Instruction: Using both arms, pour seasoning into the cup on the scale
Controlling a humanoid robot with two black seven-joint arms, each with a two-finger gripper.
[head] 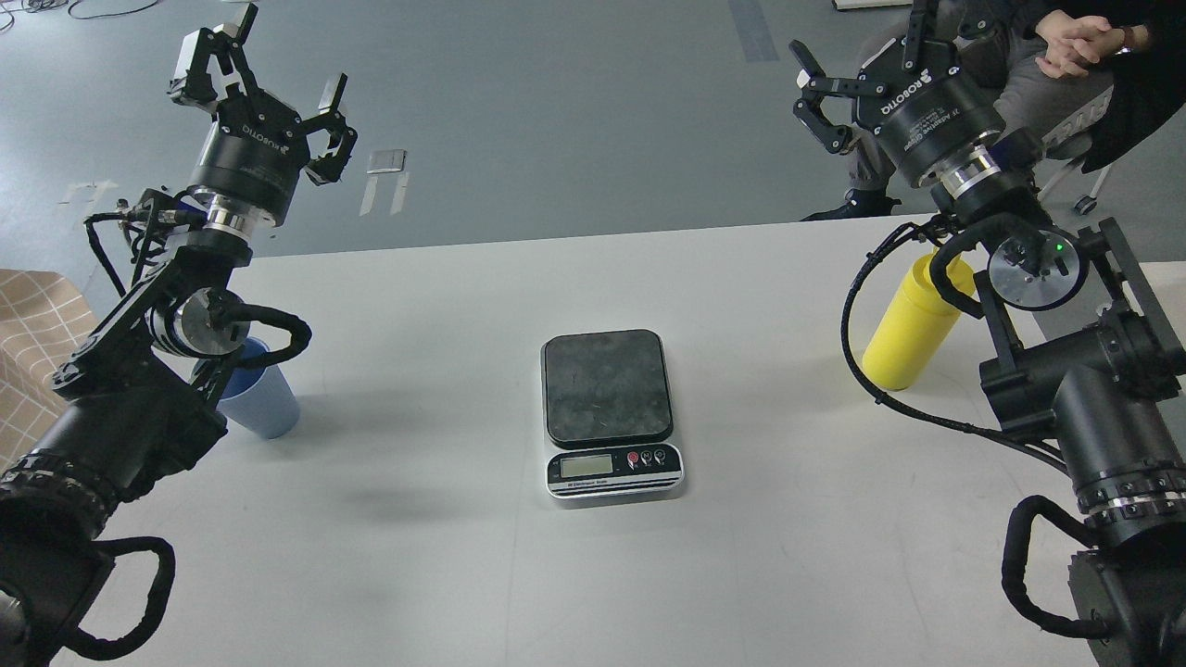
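The scale (609, 408) sits mid-table, its black platform bare and its silver front with the LCD facing me. The light blue cup (262, 403) stands upright at the left, partly hidden behind my left arm. The yellow seasoning bottle (908, 324) stands at the right; its top and nozzle are hidden behind my right arm. My left gripper (264, 69) is raised high above the table's far left, open and empty. My right gripper (866, 56) is raised at the far right, open and empty. Both are well clear of the objects.
The white table (445, 519) spans the view. A seated person (1075, 46) is behind the far right edge, close to my right gripper. A checked beige cloth (32, 324) lies at the left edge. Grey floor lies beyond the table.
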